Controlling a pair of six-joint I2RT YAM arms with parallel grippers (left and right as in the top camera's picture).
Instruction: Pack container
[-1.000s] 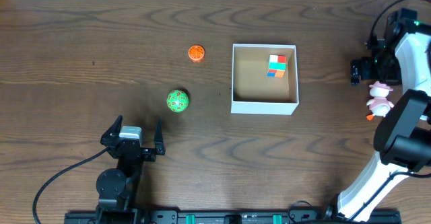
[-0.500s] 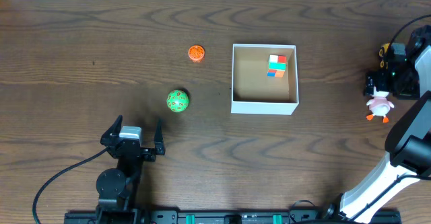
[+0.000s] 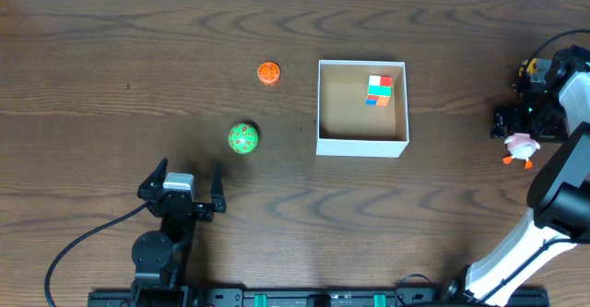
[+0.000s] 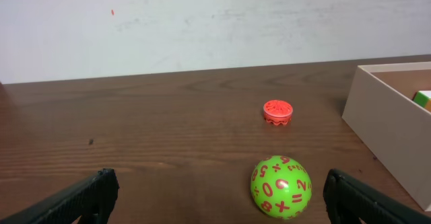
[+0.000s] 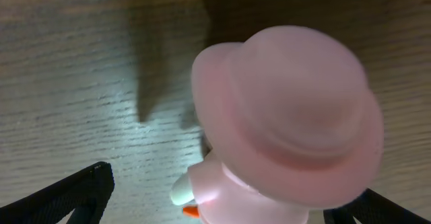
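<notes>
The container [image 3: 362,145] is a square white box with a brown inside, and a multicoloured cube [image 3: 379,90] lies in its far right corner. A pink duck toy with a hat [image 3: 522,148] stands at the far right of the table. My right gripper [image 3: 522,132] is open, right above it. In the right wrist view the toy [image 5: 289,123] fills the space between the spread fingers [image 5: 222,200]. A green number ball [image 3: 243,138] and an orange disc [image 3: 268,72] lie left of the container. My left gripper [image 3: 180,187] is open and empty, short of the ball [image 4: 281,187].
In the left wrist view the orange disc [image 4: 277,112] lies beyond the ball, and the container's white wall [image 4: 387,133] stands at the right. A pale wall runs behind the table's far edge. The right arm's base stands at the front right.
My right gripper has moved a little toward the front and down over the pink toy. The left arm has not moved.
</notes>
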